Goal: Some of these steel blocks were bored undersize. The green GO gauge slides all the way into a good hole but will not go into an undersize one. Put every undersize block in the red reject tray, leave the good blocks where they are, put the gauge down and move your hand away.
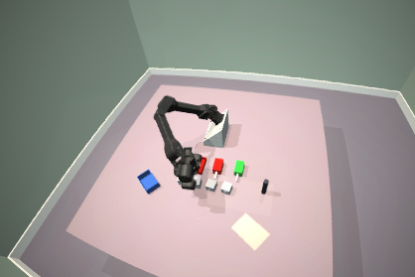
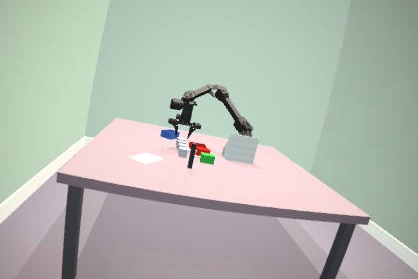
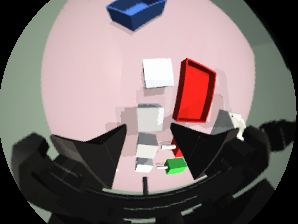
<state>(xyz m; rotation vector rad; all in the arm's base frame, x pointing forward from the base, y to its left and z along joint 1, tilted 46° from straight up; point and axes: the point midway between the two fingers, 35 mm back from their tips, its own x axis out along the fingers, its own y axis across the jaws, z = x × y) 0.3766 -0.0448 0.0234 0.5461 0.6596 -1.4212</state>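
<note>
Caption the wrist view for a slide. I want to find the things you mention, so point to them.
Open tool (image 3: pixel 149 125) (image 2: pixel 184 135) above a row of pale blocks, with the red tray (image 3: pixel 194 95) (image 1: pixel 202 166) to the right and the blue tray (image 3: pixel 136 14) (image 1: pixel 148 182) (image 2: pixel 170 134) beyond.

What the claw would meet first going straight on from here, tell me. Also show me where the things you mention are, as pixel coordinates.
Probably the steel block (image 1: pixel 198 182) (image 2: pixel 181 143) (image 3: pixel 150 119) second from the blue tray (image 1: pixel 154 188) (image 2: pixel 170 135) (image 3: pixel 121 19); the claw (image 1: pixel 188 185) (image 2: pixel 183 137) (image 3: pixel 149 125) points down over the row, though depth is hard to judge.
</note>
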